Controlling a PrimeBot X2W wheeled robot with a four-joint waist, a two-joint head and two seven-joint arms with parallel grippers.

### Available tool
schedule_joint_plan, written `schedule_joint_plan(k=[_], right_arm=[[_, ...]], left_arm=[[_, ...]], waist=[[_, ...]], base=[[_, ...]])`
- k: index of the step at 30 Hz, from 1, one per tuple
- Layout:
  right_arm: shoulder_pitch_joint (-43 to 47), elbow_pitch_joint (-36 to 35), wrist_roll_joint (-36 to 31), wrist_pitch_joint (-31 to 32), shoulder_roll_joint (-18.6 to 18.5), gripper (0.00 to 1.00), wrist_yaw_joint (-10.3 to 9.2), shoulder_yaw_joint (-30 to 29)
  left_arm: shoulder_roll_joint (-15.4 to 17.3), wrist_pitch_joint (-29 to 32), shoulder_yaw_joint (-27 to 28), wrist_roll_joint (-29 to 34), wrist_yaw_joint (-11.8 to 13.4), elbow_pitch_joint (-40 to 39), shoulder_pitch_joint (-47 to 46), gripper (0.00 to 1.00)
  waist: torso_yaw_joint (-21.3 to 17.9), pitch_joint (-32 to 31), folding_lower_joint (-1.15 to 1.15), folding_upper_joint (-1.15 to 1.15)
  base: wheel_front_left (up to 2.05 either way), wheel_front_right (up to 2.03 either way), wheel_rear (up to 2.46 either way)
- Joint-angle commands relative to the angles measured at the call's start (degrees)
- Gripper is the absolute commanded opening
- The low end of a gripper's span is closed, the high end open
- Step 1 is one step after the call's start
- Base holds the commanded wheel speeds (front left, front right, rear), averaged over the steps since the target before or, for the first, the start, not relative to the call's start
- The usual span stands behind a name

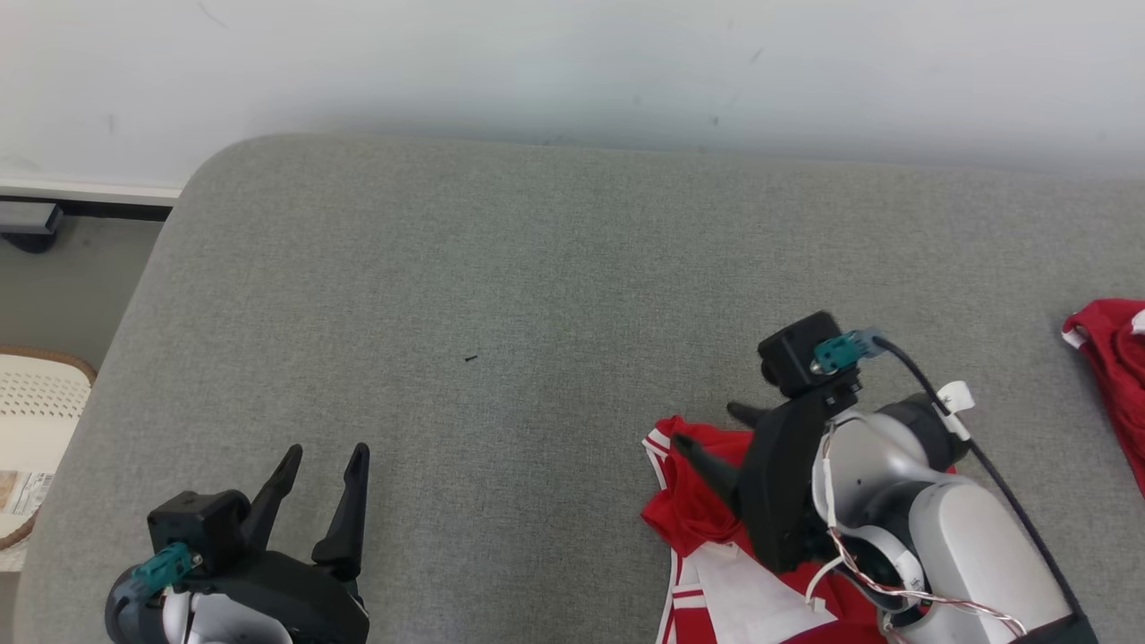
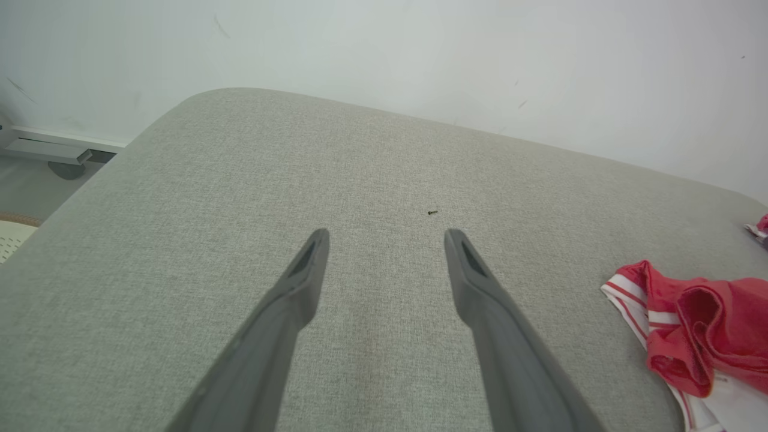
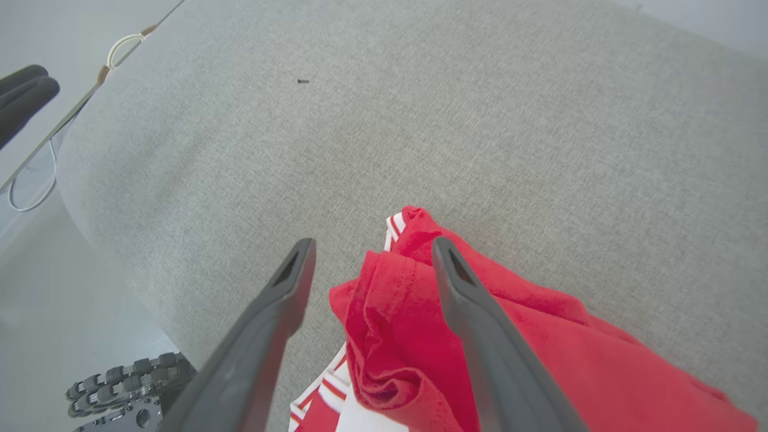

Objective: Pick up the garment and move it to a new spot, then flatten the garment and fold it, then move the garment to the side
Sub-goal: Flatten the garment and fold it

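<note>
The garment (image 1: 698, 510) is red with white striped trim and lies crumpled at the near right of the grey cushion (image 1: 555, 268). My right gripper (image 1: 707, 426) hovers over its left end, open. In the right wrist view the right gripper (image 3: 372, 252) has its fingers spread, with a bunched fold of the garment (image 3: 408, 312) lying under and between them, not pinched. My left gripper (image 1: 326, 452) stands open over bare cushion at the near left, fingers empty. In the left wrist view the left gripper (image 2: 387, 234) points across the cushion, and the garment (image 2: 702, 324) lies off to the right.
Another red cloth (image 1: 1114, 358) lies at the cushion's far right edge. A small dark speck (image 1: 470, 359) sits mid-cushion. A pale woven-rimmed basket (image 1: 36, 402) stands on the floor beyond the cushion's rounded left edge. A white wall runs behind.
</note>
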Motion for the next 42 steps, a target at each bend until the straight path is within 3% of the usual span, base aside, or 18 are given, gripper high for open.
schedule_joint_plan(k=[1, 13, 31, 35, 42], right_arm=[[-0.46, -0.74, -1.72, -1.30, -0.18, 1.00, -0.03, -0.77], [2.01, -3.90, -11.40, -12.36, -0.92, 1.00, -0.03, -8.28], [13.39, -4.12, -17.85, -23.52, -1.72, 1.00, -0.03, -18.32], [16.24, -2.73, -18.32, -22.97, -0.82, 1.00, -0.03, -20.87], [18.98, -3.10, -16.38, -16.72, -0.11, 1.00, -0.03, -25.23]], left_arm=[[0.42, -0.52, 0.13, 0.05, -0.01, 0.13, -0.31, 1.00], [0.95, -0.21, -0.25, -0.34, -0.26, 0.27, 0.33, 1.00], [0.83, -0.68, -0.78, -0.74, -0.10, 0.25, 0.63, 1.00], [0.86, -0.76, -0.82, -0.86, -0.19, 0.38, 0.45, 1.00], [1.23, -0.62, -0.73, -0.98, 0.43, -0.01, 0.53, 1.00]], waist=[[-0.36, -0.23, 0.00, 0.00], [-1.94, -1.28, 0.00, 0.00], [-2.94, -1.63, 0.00, 0.00], [-3.04, -1.59, 0.00, 0.00], [-3.80, -1.39, 0.00, 0.00]], base=[[0.00, 0.00, 0.00], [0.00, 0.00, 0.00], [0.00, 0.00, 0.00], [0.00, 0.00, 0.00], [0.00, 0.00, 0.00]])
